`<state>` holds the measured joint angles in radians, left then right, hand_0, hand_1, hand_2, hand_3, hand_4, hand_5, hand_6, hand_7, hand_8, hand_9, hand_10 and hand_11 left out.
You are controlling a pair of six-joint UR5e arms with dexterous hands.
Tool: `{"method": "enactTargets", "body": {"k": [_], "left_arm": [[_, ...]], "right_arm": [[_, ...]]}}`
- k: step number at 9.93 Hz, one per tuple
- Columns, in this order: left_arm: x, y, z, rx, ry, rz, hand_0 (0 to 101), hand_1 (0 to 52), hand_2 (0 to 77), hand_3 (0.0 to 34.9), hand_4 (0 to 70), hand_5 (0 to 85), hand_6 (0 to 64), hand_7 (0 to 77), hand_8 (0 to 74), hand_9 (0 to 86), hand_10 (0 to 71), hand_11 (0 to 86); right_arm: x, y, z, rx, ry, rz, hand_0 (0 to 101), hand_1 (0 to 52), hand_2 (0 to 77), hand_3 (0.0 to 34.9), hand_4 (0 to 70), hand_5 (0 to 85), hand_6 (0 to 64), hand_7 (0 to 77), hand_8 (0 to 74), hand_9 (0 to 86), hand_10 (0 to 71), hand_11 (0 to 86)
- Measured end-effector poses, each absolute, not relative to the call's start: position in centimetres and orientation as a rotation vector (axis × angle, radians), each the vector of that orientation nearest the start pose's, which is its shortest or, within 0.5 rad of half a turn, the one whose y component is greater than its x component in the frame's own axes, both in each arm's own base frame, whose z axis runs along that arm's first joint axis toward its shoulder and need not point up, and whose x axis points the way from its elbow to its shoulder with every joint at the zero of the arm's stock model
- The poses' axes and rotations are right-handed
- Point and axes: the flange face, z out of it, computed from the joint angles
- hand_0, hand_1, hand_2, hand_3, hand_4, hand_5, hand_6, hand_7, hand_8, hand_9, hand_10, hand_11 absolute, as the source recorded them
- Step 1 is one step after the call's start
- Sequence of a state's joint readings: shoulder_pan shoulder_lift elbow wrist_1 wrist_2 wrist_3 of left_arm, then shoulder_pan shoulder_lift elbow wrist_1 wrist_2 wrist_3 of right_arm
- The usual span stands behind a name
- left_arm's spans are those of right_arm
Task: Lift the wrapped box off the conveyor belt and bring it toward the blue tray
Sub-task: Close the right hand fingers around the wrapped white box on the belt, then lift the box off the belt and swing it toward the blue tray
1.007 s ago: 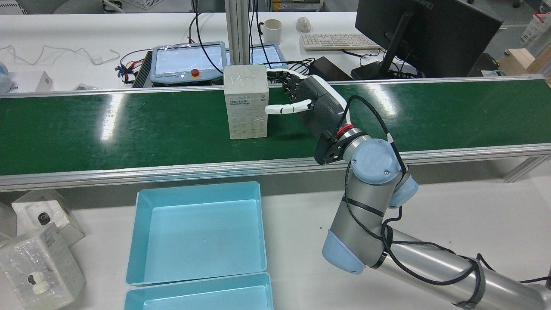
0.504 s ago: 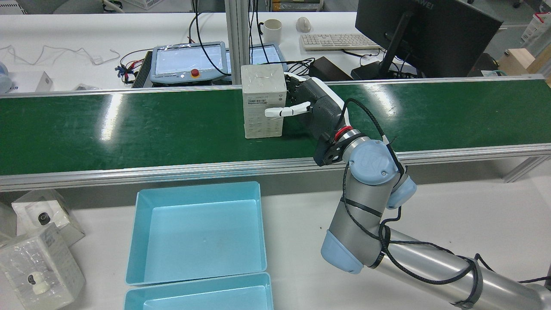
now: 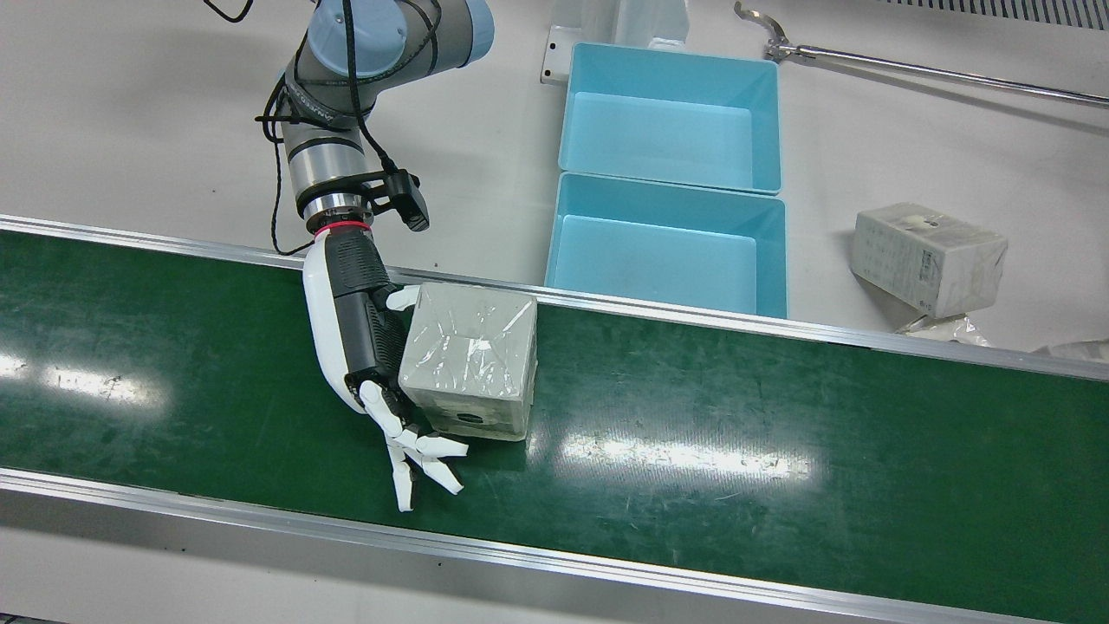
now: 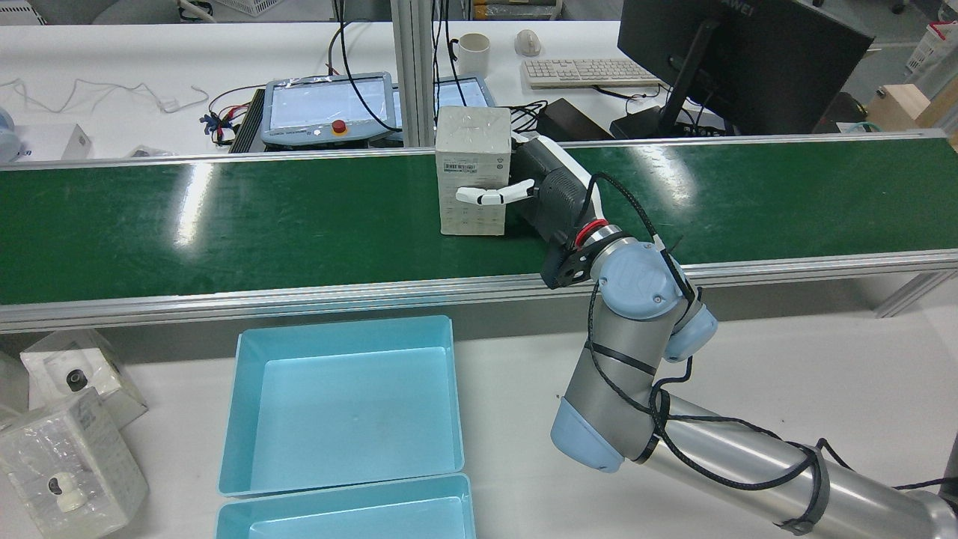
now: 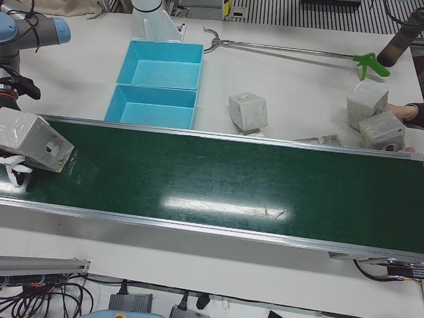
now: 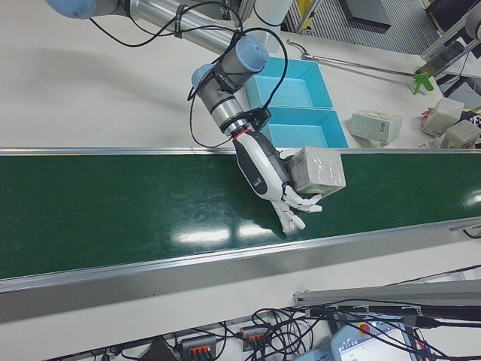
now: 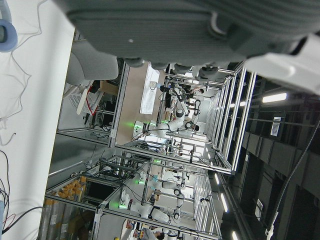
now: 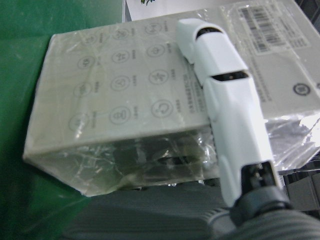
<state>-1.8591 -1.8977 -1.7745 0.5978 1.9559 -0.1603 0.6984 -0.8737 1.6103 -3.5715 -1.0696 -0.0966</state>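
Right hand (image 3: pixel 359 347) reaches across the conveyor belt (image 3: pixel 780 451), palm flat against the side of the wrapped box (image 3: pixel 470 360), which stands on the belt. Thumb lies across one face, remaining fingers (image 3: pixel 424 464) splayed past the far face, not clamped. Blue tray (image 4: pixel 340 408) sits beside the belt, close to its edge. Left hand open and empty.

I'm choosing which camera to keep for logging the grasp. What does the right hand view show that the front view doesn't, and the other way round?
Only the right hand view shows the printed icon rows and barcode label under the wrap of the wrapped box, with one white finger lying across that face. Only the front view shows the two blue trays, the spare box on the table, and the fingers spread past the box's far side. Both show the right hand against the box on the green belt.
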Motion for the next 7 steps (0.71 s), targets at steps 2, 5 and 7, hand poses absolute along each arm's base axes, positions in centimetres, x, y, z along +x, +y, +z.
{"method": "enactTargets", "body": {"k": [2, 5, 7], "left_arm": [[-25.1, -51.0, 47.2, -0.31, 2.174, -2.335, 0, 0.0, 1.1, 0.0, 0.0, 1.1, 0.5, 0.5, 0.5, 0.0, 0.5, 0.5], [-25.1, -51.0, 47.2, -0.31, 2.174, -2.335, 0, 0.0, 0.5, 0.0, 0.0, 1.1, 0.5, 0.0, 0.5, 0.0, 0.5, 0.5], [-25.1, -51.0, 47.2, -0.31, 2.174, -2.335, 0, 0.0, 0.5, 0.0, 0.0, 1.1, 0.5, 0.5, 0.5, 0.0, 0.5, 0.5]], "right_arm": [[-40.4, -57.7, 28.1, 0.522, 2.615, -1.981, 57, 24.5, 28.4, 0.0, 16.4, 46.9, 24.5, 28.4, 0.0, 40.9, 0.0, 1.1], [-37.7, -58.2, 25.1, 0.518, 2.638, -1.909, 60, 19.1, 31.1, 0.0, 21.3, 52.9, 31.1, 31.1, 15.3, 54.0, 0.0, 34.9], [-36.0, -57.4, 20.0, 0.553, 2.664, -1.885, 53, 19.1, 31.1, 0.0, 30.5, 63.8, 40.9, 38.7, 26.2, 63.3, 16.4, 49.6]]}}
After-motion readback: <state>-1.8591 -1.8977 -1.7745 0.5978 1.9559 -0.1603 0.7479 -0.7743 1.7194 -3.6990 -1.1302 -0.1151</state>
